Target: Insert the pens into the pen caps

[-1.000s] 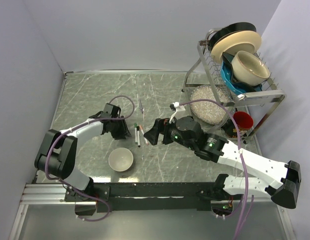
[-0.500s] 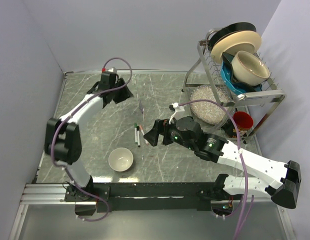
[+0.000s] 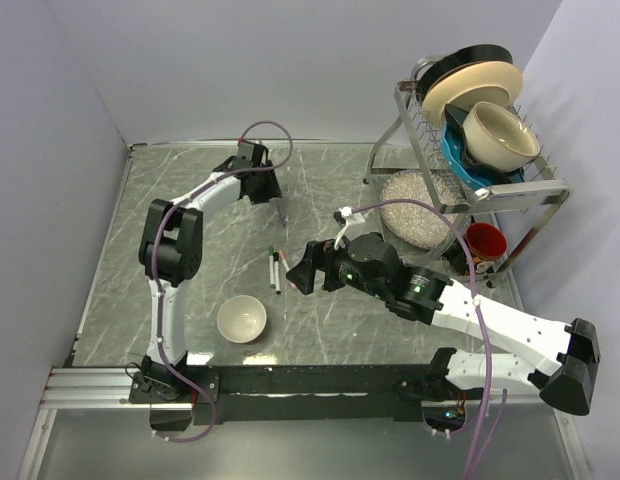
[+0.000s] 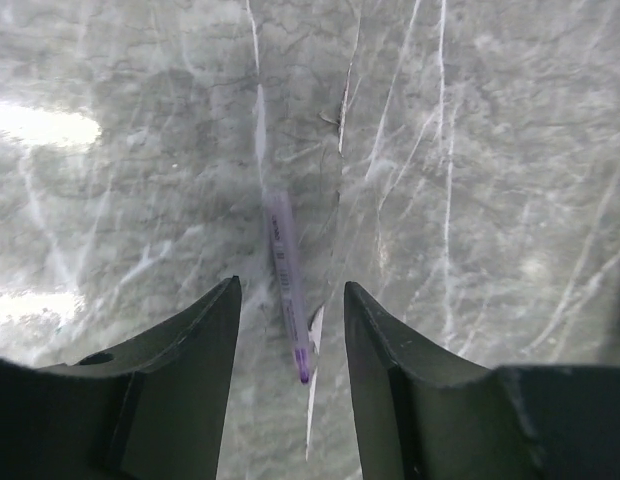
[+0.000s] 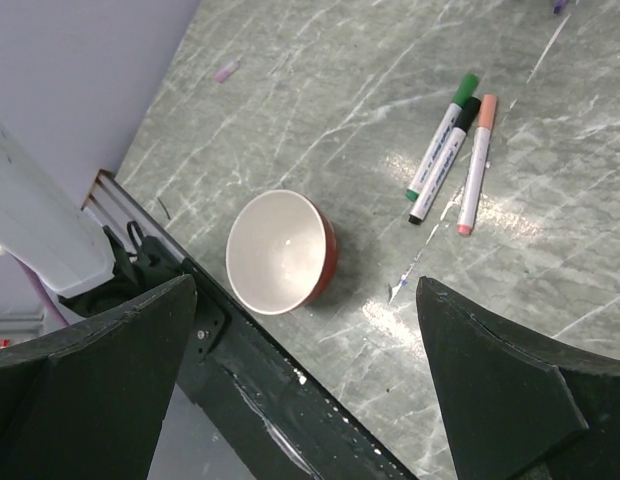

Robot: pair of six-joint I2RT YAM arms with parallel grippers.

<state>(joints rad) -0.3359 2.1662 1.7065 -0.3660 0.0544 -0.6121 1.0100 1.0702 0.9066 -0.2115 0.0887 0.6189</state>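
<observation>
Three white pens point(image 3: 276, 269) lie side by side mid-table. In the right wrist view they carry a green cap point(image 5: 468, 85), a black cap point(image 5: 471, 104) and an orange-red cap point(image 5: 487, 104). A fourth pen with a purple tip point(image 4: 287, 280) lies apart at the far side point(image 3: 281, 211). My left gripper point(image 4: 291, 290) is open above it, a finger on either side, not touching it point(image 3: 274, 192). My right gripper point(image 3: 304, 271) hovers wide open just right of the three pens, holding nothing point(image 5: 306, 284).
A white bowl with a red outside point(image 3: 241, 319) stands near the front, left of the pens point(image 5: 280, 250). A tiny pinkish cap point(image 5: 226, 71) lies near the left wall. A dish rack point(image 3: 480, 180) with plates and bowls fills the back right, with a round speckled mat and a red cup point(image 3: 484, 240) beside it.
My left arm left the three pens, swung to the far side of the table, then moved right over the purple-tipped pen. The right arm barely moved.
</observation>
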